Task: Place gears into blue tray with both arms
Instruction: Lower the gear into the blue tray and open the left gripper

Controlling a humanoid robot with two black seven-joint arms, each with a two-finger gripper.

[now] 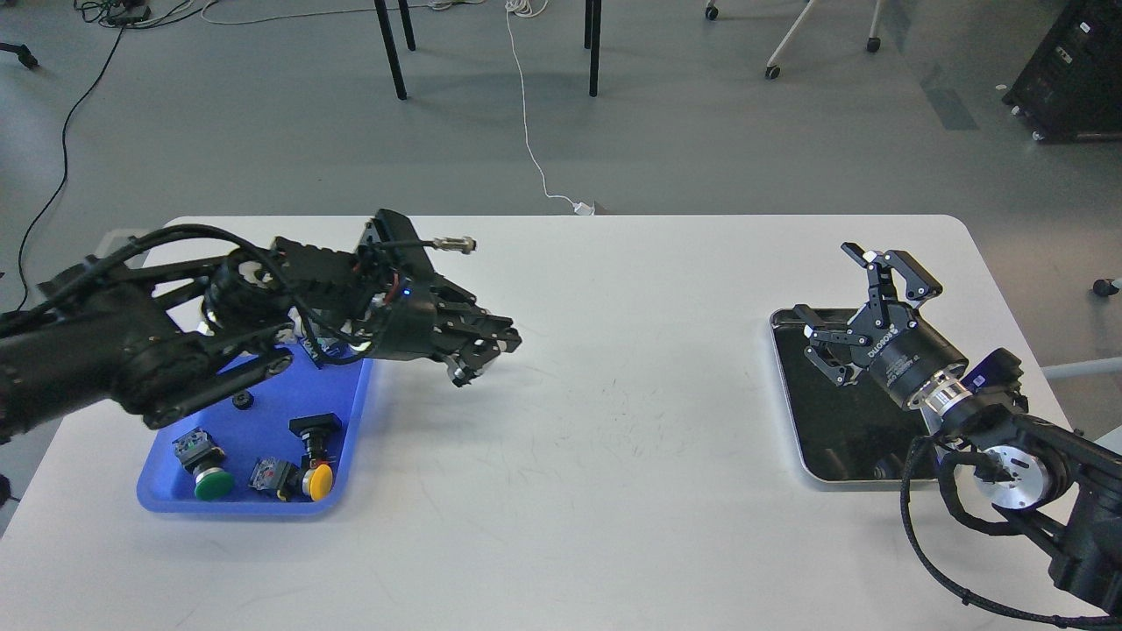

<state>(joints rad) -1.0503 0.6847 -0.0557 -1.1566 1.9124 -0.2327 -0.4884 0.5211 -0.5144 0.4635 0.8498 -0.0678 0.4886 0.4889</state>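
Hovering past the blue tray's (158, 499) 3 o'clock rim, left gripper (478, 355) looked pressed together; right gripper (855, 302) spread over the steel tray (789, 421); push buttons (242, 400) lay in the blue tray

Both arms reach in from opposite sides, grippers apart and empty.

The left arm (131, 350) comes in from the left edge, forearm lying nearly level, its wrist ringed with black cable. The left gripper (478, 350) points right and slightly down, fingers drawn close together, nothing seen between them. The right arm (1034, 464) rises from the lower right corner, silver wrist ring showing. The right gripper (855, 302) tilts up and leftward, fingers spread wide.
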